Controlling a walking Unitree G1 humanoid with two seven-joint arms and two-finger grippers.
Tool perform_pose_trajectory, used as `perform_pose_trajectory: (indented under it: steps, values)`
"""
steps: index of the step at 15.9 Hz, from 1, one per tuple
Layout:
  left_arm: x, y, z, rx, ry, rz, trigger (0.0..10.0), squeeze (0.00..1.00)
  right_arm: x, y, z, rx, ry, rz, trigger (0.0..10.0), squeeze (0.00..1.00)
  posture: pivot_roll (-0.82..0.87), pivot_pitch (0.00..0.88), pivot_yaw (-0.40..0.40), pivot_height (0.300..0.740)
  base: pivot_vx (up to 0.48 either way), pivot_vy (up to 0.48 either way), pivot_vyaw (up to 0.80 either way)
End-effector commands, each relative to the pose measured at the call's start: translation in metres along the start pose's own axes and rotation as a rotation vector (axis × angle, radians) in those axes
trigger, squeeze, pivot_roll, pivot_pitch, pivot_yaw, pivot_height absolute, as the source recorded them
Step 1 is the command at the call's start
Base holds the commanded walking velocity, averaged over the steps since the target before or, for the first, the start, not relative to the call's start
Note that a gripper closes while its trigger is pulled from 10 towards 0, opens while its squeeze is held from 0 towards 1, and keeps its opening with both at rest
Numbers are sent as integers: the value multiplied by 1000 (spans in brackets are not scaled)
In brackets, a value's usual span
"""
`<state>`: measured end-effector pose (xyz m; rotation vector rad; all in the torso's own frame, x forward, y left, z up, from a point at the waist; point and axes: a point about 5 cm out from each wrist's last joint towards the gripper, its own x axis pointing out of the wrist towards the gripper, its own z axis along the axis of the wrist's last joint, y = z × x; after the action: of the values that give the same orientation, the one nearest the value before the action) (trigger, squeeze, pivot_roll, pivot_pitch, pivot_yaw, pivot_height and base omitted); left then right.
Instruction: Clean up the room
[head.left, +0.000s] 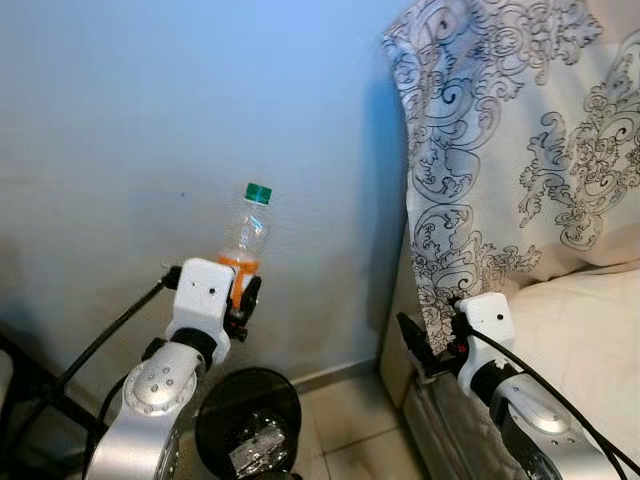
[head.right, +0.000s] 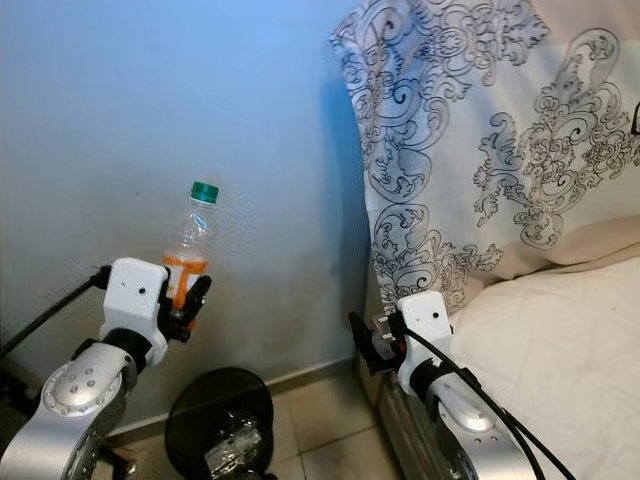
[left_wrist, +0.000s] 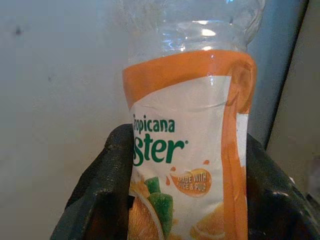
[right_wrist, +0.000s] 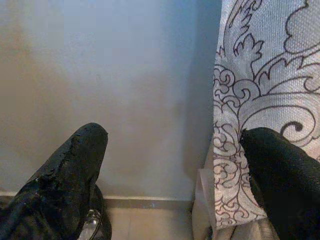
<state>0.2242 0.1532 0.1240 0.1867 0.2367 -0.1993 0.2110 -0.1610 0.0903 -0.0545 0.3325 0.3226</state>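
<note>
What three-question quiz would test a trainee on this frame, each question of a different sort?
1. True or false: the left pincer grips the Tropicana bottle upright, green cap on.
2. What sits on the floor below the bottle? A) black waste bin B) cardboard box C) laundry basket
3. Fill in: the right pincer is ____ and holds nothing, pointing at the wall beside the patterned pillow.

Key:
1. True; its black fingers flank the orange label.
2. A; crumpled clear plastic already lies inside.
3. Open.
</note>
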Motion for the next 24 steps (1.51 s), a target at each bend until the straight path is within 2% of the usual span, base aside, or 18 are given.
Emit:
perform_pose_trajectory:
  steps: [1, 3, 7, 8, 12, 17, 18, 24]
  values:
    - [-3, 1, 3, -1, -15, 1, 10000, 0, 0, -3, 6, -13, -21, 1, 10000, 0, 13, 24, 55, 740, 0, 0, 0]
    - [-3, 1, 3, -48, -10, 10, 10000, 0, 2, -7, 9, -17, -24, 3, 10000, 0, 20, 21, 46, 740, 0, 0, 0]
    - [-4, 0, 4, -40, -7, 5, 10000, 0, 7, -6, 11, -28, -27, 20, 10000, 0, 29, 13, 40, 740, -284, 0, 0]
    - [-4, 2, 4, -15, -3, 11, 10000, 0, 8, -5, 11, -27, -29, 21, 10000, 0, 30, 10, 43, 740, 0, 0, 0]
    - [-1, 6, 7, -14, -16, 32, 10000, 0, 9, -1, 11, -50, -33, 42, 10000, 0, 31, 0, 57, 740, 0, 0, 0]
    - [3, 11, 9, -3, -19, 56, 10000, 0, 13, 4, 13, -58, -42, 71, 10000, 0, 33, 0, 59, 740, 0, 0, 800]
    - [4, 12, 9, -21, -24, 59, 10000, 0, 14, 3, 13, -59, -45, 61, 10000, 0, 35, 0, 57, 740, 0, 0, 800]
    - [4, 8, 4, -46, -1, 37, 10000, 0, 15, -3, 8, -57, -20, 28, 10000, 0, 36, 0, 48, 740, 0, 0, 0]
